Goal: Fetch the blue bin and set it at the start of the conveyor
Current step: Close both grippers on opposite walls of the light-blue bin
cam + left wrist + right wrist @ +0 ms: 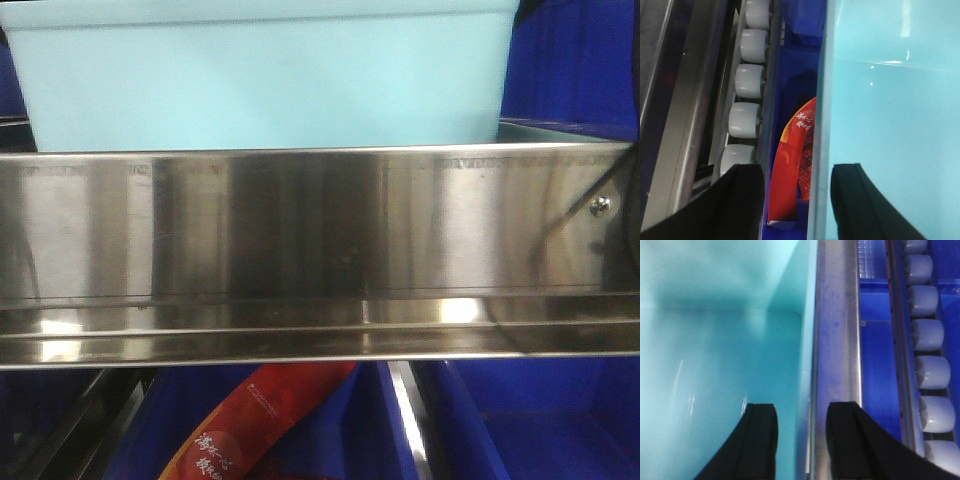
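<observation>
The light turquoise blue bin (265, 80) stands on a shelf behind the stainless-steel rail (300, 250). In the left wrist view my left gripper (796, 170) is open and straddles the bin's left wall (819, 125), with one finger (860, 200) inside the bin and the other outside. In the right wrist view my right gripper (801, 407) is open and straddles the bin's right wall (809, 340), with one finger (760, 440) inside and one outside over the steel rail. The bin's inside (715, 365) looks empty. The conveyor start is out of view.
Rows of white rollers (747, 82) (927, 335) run along both sides of the bin. Dark royal-blue bins (540, 420) sit below and to the right. A red packet (260, 420) (795, 165) lies in the lower dark blue bin.
</observation>
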`<act>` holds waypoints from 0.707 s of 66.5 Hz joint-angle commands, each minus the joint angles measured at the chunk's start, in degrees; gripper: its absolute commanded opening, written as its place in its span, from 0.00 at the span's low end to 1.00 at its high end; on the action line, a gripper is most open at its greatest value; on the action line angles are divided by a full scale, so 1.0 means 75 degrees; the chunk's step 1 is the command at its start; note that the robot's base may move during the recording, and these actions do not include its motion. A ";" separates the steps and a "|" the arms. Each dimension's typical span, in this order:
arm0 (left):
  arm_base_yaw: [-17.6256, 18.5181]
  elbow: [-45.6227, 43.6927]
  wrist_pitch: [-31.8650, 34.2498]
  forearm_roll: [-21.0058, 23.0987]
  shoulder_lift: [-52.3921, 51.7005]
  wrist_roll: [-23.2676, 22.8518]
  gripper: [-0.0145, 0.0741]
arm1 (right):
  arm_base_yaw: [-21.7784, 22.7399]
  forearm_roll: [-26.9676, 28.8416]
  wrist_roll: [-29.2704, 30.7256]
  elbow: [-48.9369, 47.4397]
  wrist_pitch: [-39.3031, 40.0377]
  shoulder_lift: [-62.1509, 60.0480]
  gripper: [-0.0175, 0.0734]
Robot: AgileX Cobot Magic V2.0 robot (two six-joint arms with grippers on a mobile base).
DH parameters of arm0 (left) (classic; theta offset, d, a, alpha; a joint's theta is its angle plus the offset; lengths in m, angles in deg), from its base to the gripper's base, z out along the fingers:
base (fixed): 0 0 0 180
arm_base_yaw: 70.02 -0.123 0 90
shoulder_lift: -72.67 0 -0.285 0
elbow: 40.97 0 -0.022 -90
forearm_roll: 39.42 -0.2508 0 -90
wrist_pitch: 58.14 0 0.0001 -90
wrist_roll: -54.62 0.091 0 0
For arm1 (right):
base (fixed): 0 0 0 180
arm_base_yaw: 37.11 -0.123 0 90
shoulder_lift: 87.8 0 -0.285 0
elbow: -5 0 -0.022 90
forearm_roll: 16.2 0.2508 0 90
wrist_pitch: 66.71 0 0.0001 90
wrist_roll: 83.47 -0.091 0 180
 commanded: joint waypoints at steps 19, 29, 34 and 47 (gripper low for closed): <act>0.0050 -0.0045 -0.0021 0.0079 0.0143 -0.0069 0.44 | -0.0003 -0.0140 -0.0011 -0.0051 -0.0048 0.0011 0.37; 0.0050 -0.0045 -0.0057 0.0095 0.0142 -0.0069 0.44 | -0.0003 -0.0140 -0.0011 -0.0051 -0.0062 0.0024 0.37; 0.0050 -0.0045 -0.0072 0.0108 0.0142 -0.0069 0.44 | -0.0003 -0.0140 -0.0011 -0.0051 -0.0079 0.0023 0.37; 0.0050 -0.0045 -0.0072 0.0108 0.0142 -0.0069 0.44 | -0.0003 -0.0140 -0.0011 -0.0051 -0.0142 0.0023 0.37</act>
